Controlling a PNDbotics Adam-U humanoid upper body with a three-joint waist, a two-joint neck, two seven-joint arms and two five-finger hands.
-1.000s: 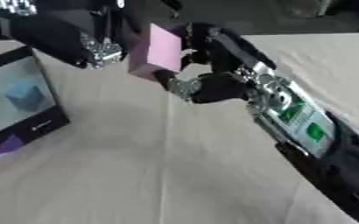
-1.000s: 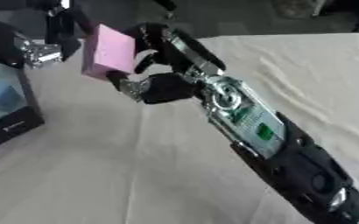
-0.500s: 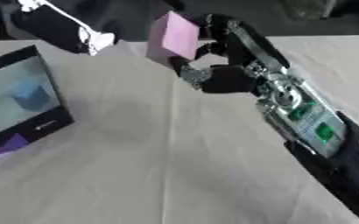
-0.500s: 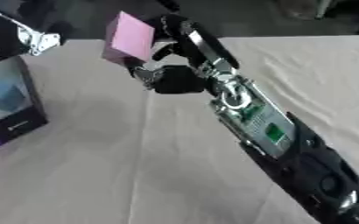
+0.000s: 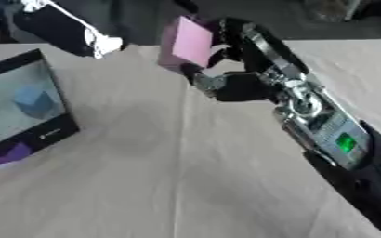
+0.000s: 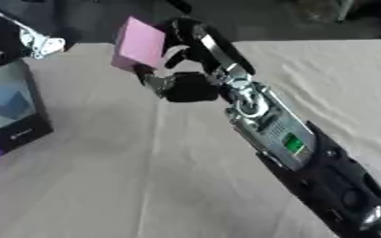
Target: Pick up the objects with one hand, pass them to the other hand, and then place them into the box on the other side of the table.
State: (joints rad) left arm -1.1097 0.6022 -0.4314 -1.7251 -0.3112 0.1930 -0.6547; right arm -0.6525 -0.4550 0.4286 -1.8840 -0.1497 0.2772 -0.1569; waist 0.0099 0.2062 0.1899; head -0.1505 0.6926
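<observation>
A pink block [image 5: 190,42] hangs above the far middle of the table, and my right hand [image 5: 236,83] is shut on it, thumb below and fingers curled behind it. The right arm runs down to the lower right corner. My left hand [image 5: 68,31] shows as a dark blurred shape at the upper left, apart from the block; its fingers cannot be made out. The black-walled box [image 5: 51,133] stands at the left edge with a blue cube [image 5: 34,101] inside.
A purple piece [image 5: 7,155] lies by the box's near corner. The table wears a pale, slightly creased cloth [image 5: 145,186]. Dark clutter lines the far edge.
The left hand has drawn away from the pink block toward the upper left. The right hand keeps the block and has carried it a little farther back and to the right.
</observation>
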